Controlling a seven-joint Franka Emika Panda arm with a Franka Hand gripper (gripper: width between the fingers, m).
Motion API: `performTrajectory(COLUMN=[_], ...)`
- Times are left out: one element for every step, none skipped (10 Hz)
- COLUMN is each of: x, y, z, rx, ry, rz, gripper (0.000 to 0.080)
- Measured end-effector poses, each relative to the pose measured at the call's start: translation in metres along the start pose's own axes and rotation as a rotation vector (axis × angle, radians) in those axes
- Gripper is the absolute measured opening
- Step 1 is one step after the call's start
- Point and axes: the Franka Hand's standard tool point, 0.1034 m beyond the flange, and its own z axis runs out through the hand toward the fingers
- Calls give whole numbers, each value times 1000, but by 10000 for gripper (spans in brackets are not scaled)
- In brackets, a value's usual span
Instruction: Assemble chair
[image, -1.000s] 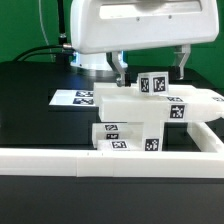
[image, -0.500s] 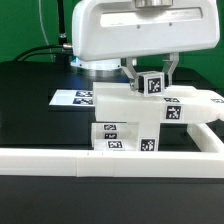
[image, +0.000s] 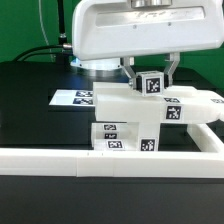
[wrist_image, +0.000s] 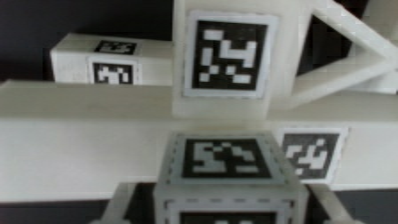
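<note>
- Now that my two-finger gripper (image: 151, 80) has pinched shut on the small white plastic cube block (image: 153, 88), I can turn it.
- It sits on top of the chunky white plastic chair (image: 125, 120) on the black table (image: 30, 100).

One gripper (image: 151, 79), one tagged cube (image: 152, 86), one marker board (image: 72, 98) at nine o'clock, one white rail (image: 60, 160); the other chair pieces (image: 122, 104) are too merged to count.
</note>
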Motion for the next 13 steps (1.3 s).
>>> performTrajectory(x=[0, 0, 0, -1, -2, -3, -4, -4, -4, -4, -3, -3, -3], y=[0, 0, -1, -4, -5, -5, -5, -4, -4, -4, -5, -7, -7], z=[0, 0, 0, 0, 0, 1, 1, 1, 1, 2, 2, 2, 2], rx=[0, 0, 0, 2, 2, 1, 1, 8, 13, 14, 14, 14, 14], ry=[0, 0, 2, 0, -9, -14, -16, -18, -19, -20, -21, -21, -21], rz=[71, 155, 271, 408, 517, 620, 720, 803, 892, 962, 1053, 1103, 1103], gripper=[269, 269, 269, 269, 269, 270, 271, 271, 271, 271, 271, 271, 271])
